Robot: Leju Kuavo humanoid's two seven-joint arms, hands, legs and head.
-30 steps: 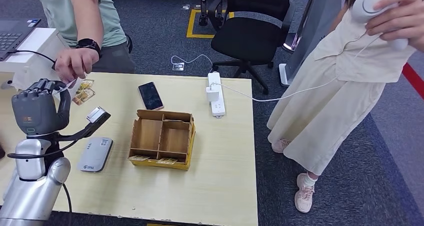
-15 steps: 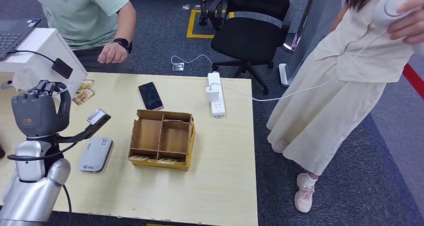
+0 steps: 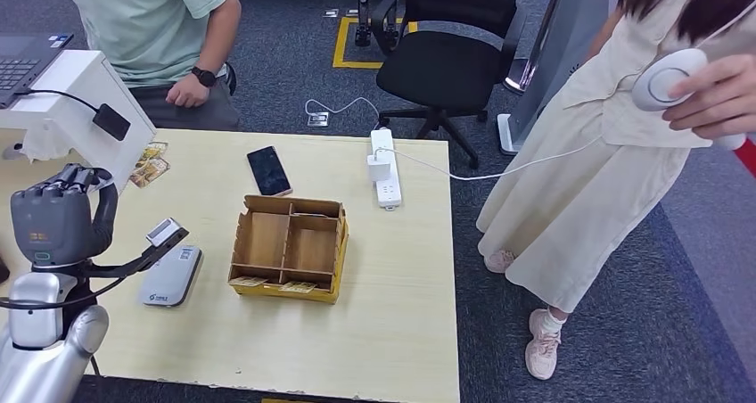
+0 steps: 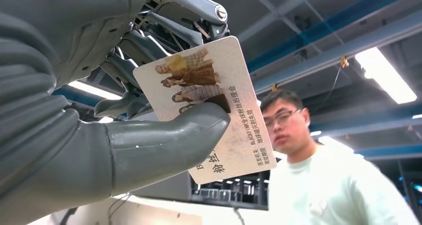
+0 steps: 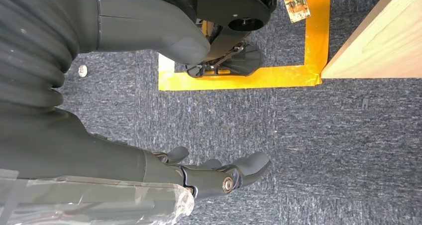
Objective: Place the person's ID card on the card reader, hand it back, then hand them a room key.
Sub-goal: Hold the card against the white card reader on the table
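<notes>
A: Containers first — what's in the box?

B: One cardboard divider box (image 3: 289, 248) on the desk (image 3: 392, 305), to the right of the left robot hand (image 3: 55, 223). Several open compartments; the larger ones look bare, and the narrow front strip holds what look like two small cards, too small to read.

A: And the ID card?

B: The ID card (image 4: 211, 105) is in the left robot hand, pinched between the thick thumb and the darker fingers (image 4: 164, 33), as the left wrist view shows. Printed figures and text on its face. The hand is raised above the desk's left end.

A: Reader?

B: One card reader (image 3: 170, 275), grey and white, flat on the desk just right of and below that hand, apart from it. A cabled unit off the wrist hangs over its near corner.

A: Anything else around?

B: One dark phone (image 3: 268, 170) beyond the box, one white power strip (image 3: 385, 168) further right, and some picture cards (image 3: 149, 166) at the far left edge. Two people — a seated person (image 3: 156, 28) across the desk, and a standing person (image 3: 615, 135) well off to the right holding a white corded device.

A: Right robot hand?

B: The right robot hand (image 5: 209, 175) hangs over grey carpet beside the desk, fingers apart, holding nothing.
</notes>
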